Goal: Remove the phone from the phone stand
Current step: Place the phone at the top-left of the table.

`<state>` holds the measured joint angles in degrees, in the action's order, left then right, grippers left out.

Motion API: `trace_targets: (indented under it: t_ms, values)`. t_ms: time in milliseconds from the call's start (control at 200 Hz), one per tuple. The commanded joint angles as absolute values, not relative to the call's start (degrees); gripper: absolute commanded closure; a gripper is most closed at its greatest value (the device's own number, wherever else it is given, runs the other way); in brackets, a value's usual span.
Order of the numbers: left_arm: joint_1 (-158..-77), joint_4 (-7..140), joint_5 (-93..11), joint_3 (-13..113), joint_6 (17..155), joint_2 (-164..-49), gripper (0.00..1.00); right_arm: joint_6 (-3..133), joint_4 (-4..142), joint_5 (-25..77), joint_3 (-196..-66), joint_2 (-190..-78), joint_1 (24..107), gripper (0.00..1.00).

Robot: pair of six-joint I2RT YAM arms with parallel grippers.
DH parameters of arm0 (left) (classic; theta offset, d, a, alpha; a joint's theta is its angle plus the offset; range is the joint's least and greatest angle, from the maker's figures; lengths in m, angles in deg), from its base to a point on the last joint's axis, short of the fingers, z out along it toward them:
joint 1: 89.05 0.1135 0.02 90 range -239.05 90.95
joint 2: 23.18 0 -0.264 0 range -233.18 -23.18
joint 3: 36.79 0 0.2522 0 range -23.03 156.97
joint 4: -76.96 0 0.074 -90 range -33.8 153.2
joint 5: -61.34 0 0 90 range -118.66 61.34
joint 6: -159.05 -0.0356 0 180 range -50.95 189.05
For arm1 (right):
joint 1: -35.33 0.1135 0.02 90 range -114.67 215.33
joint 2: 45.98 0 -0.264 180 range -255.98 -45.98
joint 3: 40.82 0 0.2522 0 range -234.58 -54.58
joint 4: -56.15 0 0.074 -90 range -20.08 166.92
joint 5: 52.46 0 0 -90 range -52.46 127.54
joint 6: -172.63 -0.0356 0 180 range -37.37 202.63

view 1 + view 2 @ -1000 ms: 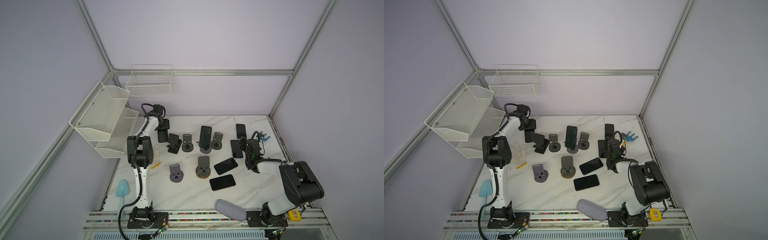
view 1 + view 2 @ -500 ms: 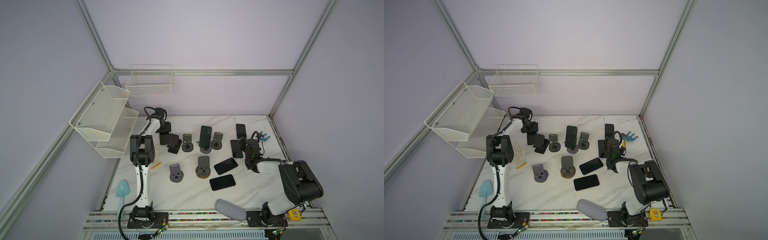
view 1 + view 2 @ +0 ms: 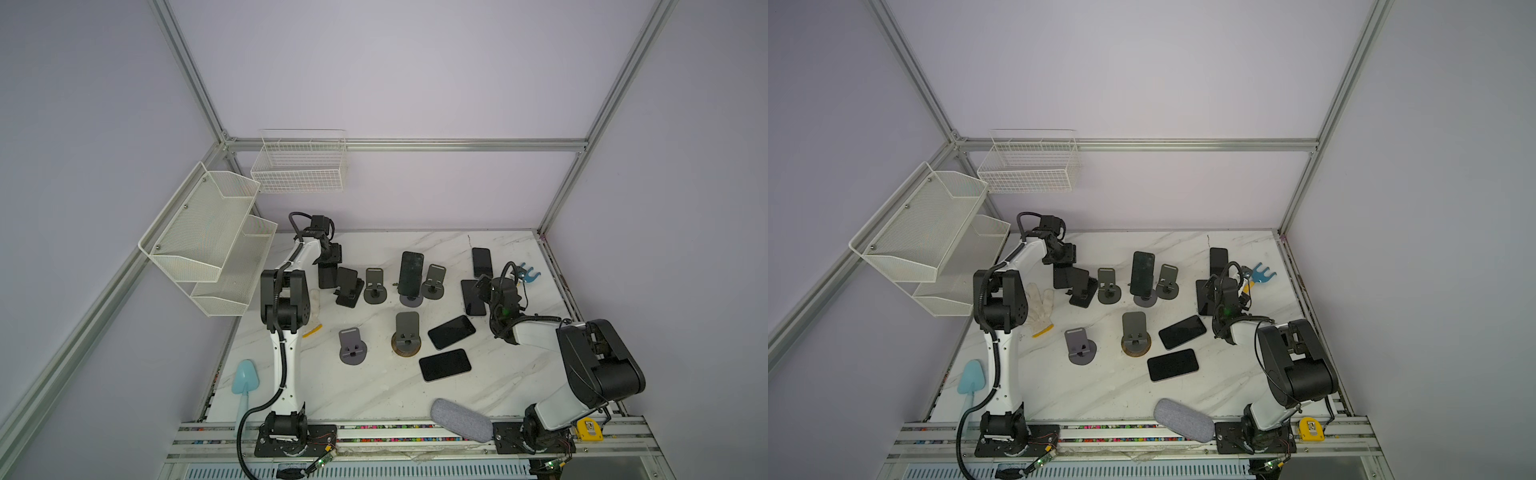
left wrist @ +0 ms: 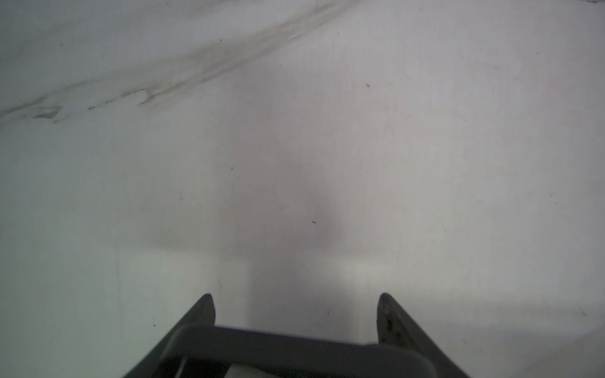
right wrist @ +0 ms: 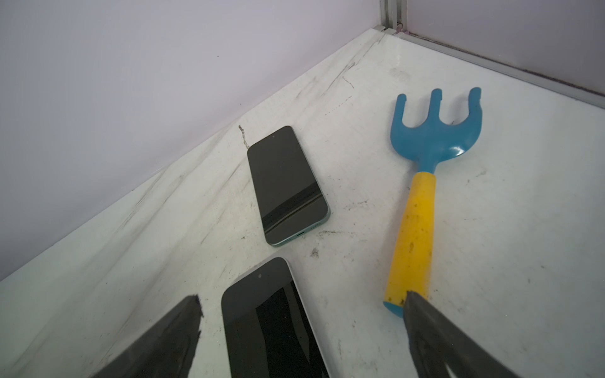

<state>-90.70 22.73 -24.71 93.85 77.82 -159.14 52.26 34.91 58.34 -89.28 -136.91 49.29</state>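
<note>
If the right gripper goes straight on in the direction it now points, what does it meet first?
Most likely the white-edged phone lying flat, framed by the open right gripper. How far below it lies is unclear.

- bench (image 3: 374, 386): white marble, grey veining
- rake (image 5: 435, 137): blue head, yellow handle
- glove (image 3: 1038, 305): white, yellow cuff
- phone (image 3: 411, 270): black
- scoop (image 3: 245, 376): pale blue
- and the pouch (image 3: 461, 419): grey

Left arm (image 3: 304, 254) stretched forward, left hand (image 4: 294, 301) clamped on phone (image 4: 294, 343); right arm (image 3: 536, 333) folded, right hand (image 5: 301, 301) spread wide.
</note>
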Motion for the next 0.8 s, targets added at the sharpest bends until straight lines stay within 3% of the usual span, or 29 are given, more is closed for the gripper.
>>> trace_targets:
  t_ms: [0,795]
  values:
    - [-91.03,24.71,-24.58,92.61,77.92,-160.38,0.38,51.6,33.52,59.14,-89.52,-136.93,49.63,0.03]
    - [-90.62,16.0,-23.54,98.75,79.79,-165.46,0.3,51.18,34.25,59.07,-89.84,-136.9,49.59,0.03]
